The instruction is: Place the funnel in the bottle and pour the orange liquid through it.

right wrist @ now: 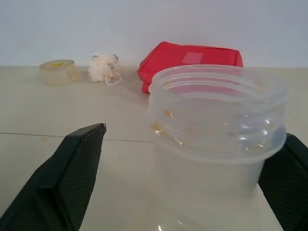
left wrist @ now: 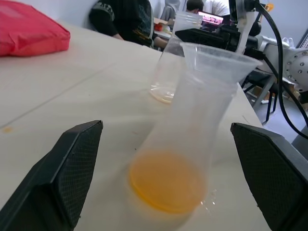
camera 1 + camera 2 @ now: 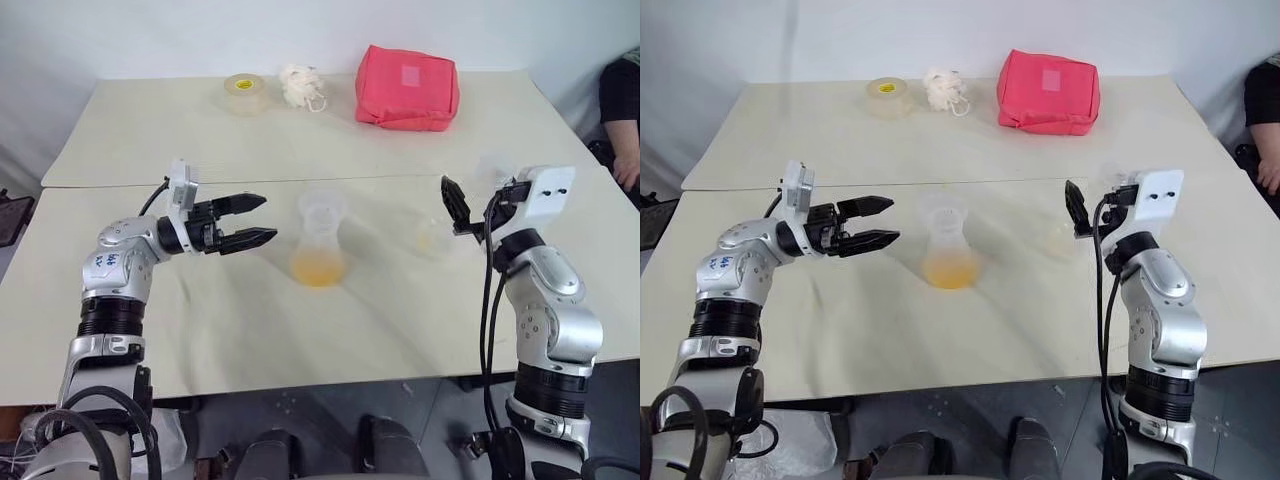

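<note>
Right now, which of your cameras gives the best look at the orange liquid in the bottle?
The left wrist view: the orange liquid sits close up, pooled in the bottom of the bottle under the funnel. Both head views show it smaller, as an orange pool in the bottle's base. The right wrist view looks at the clear cup instead.

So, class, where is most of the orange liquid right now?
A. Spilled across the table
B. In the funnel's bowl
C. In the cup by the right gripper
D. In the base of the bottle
D: the orange liquid pools in the base of the bottle, with the funnel seated in its neck; the cup holds only a trace.
</note>
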